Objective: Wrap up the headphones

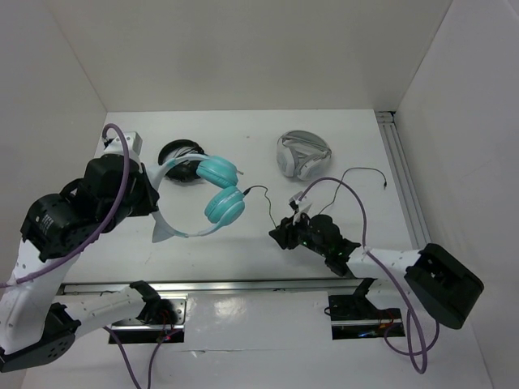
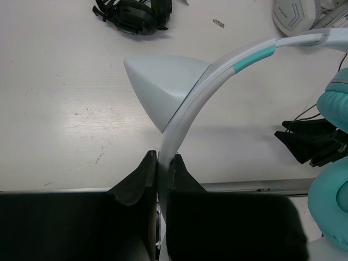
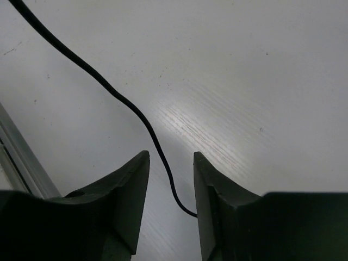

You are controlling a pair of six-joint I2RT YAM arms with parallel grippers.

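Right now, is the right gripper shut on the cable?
No, the right gripper stands open, with the cable passing through the gap.

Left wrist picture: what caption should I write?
Left gripper pinching the headphones by their cat-ear headband.

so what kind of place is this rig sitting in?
Likely a lab test cell, not a home: white table boxed in by plain white walls, with an aluminium rail along its right edge.

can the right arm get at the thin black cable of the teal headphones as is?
Probably yes: the thin black cable runs between the right gripper's open fingers, nothing in the way.
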